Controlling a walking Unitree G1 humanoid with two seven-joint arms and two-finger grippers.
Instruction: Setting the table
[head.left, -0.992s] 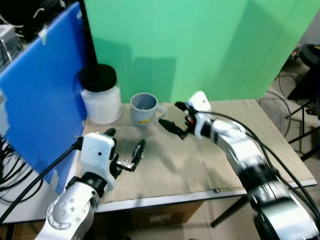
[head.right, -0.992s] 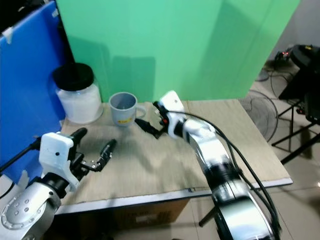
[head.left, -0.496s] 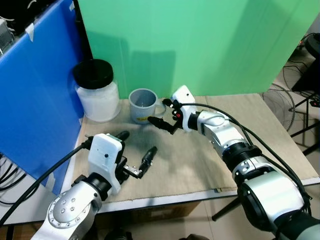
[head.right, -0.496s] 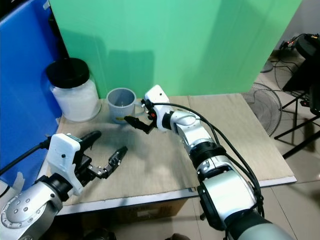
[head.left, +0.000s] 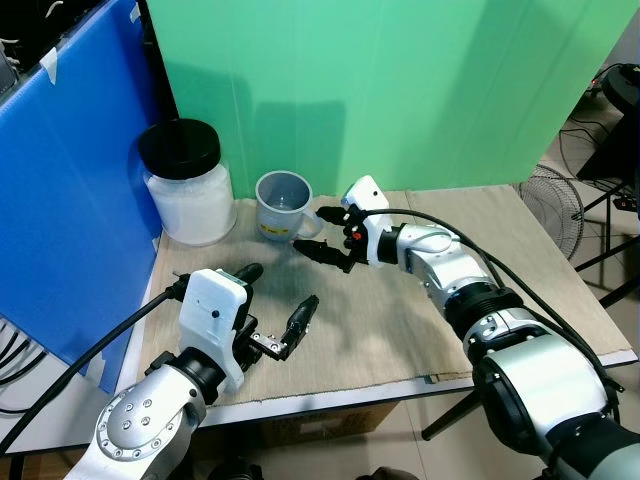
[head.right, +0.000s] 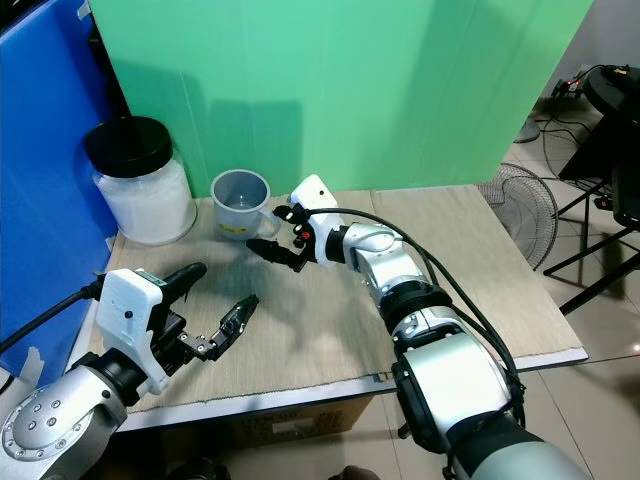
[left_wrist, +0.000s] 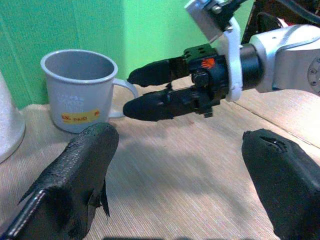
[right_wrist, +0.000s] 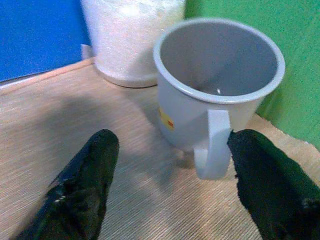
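Right gripper reaching at the grey mug's handle, near the table's back left corner.

The right arm stretches forward and leftward across the table (head.left: 480, 215), its right gripper (head.left: 316, 233) with fingers spread, one fingertip (right_wrist: 260, 165) just beside the handle of the single grey mug (head.left: 281, 205), nothing grasped. The left arm is bent close to the near left edge, its left gripper (head.left: 276, 308) hovering low over the surface, fingers apart and empty. One white jar (head.left: 188, 187) with a black lid stands beside the mug toward the left edge, before a blue panel (head.left: 70, 190).
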